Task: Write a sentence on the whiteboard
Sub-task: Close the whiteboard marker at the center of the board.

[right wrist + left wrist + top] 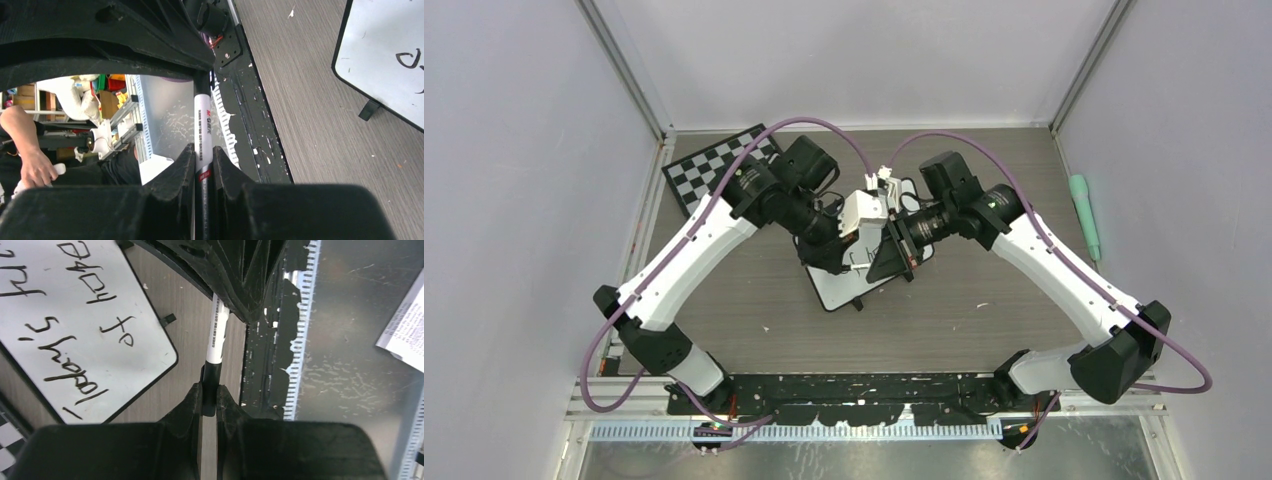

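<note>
White-shelled arms [692, 246], black joints [660, 346], purple cables [814, 121].

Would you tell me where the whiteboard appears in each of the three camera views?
Top external: whiteboard at centre, mostly covered.
Left wrist: upper left.
Right wrist: upper right.
Shared landmark: the black base plate along the near edge.

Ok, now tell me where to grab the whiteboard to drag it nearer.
Best bet: pinch the whiteboard by its thin black frame at the near edge, beside the foot, coming in low from the arms' side: it lies flat, so only the rim offers a hold. The left gripper and right gripper must release the marker first.
</note>
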### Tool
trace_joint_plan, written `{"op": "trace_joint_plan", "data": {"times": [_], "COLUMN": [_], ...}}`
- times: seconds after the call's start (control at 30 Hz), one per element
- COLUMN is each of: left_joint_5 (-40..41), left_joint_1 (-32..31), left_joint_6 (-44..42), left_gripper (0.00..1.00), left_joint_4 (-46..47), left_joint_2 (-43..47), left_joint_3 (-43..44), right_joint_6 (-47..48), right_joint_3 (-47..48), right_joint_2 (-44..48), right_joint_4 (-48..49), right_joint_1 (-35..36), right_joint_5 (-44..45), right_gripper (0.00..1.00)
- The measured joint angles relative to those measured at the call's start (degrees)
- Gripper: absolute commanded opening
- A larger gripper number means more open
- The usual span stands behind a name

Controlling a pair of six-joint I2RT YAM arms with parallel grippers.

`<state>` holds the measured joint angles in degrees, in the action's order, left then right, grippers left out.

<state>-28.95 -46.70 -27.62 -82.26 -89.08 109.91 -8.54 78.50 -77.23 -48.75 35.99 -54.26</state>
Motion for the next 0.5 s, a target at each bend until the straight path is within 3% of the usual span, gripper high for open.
{"op": "trace_joint_plan", "data": {"times": [0.3, 0.5], "left_joint_5": [-4.13, -5.14], "left_joint_1": [0.68, 0.70], "left_joint_6": [5.46, 5.75], "left_gripper": [0.00, 0.36], "left_joint_4": [-0.83, 0.20], "left_joint_2": [-0.81, -0.66], "left_joint_3": [1.01, 1.44], "right_joint_6": [-0.17, -0.17], "right_joint_3": [0.15, 0.15], "right_joint_2": [0.68, 1.70], "right_joint_4": [-0.98, -0.76], "right_joint_1": [0.20, 0.02], "right_joint_5": [-0.92, -0.35], "right_gripper": [0.00, 0.00]}}
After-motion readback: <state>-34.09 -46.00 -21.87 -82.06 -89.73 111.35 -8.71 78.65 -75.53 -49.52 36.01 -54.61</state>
